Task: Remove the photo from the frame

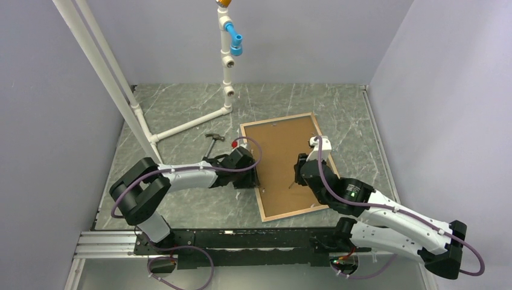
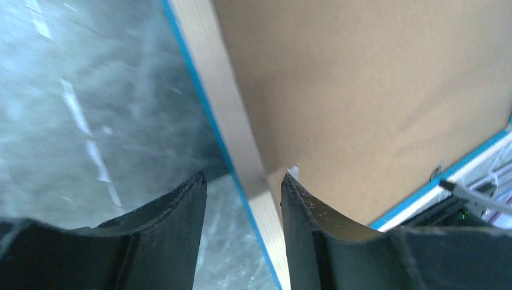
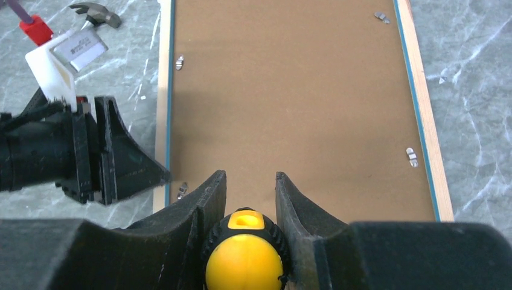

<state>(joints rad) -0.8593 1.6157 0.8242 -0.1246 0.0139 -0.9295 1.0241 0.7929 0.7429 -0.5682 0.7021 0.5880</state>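
The frame lies face down on the table, brown backing board up, with its pale wood rim and a thin blue edge showing. The photo is hidden beneath the board. My left gripper is open at the frame's left edge, straddling the rim: one finger over the table, the other over the board. My right gripper hovers over the near part of the board and is shut on a yellow-and-black tool handle. Small metal clips sit along the board's edges.
A small hammer lies on the marble-patterned table just left of the frame's far corner. A white pipe stand with blue fittings rises at the back. Grey walls close in both sides.
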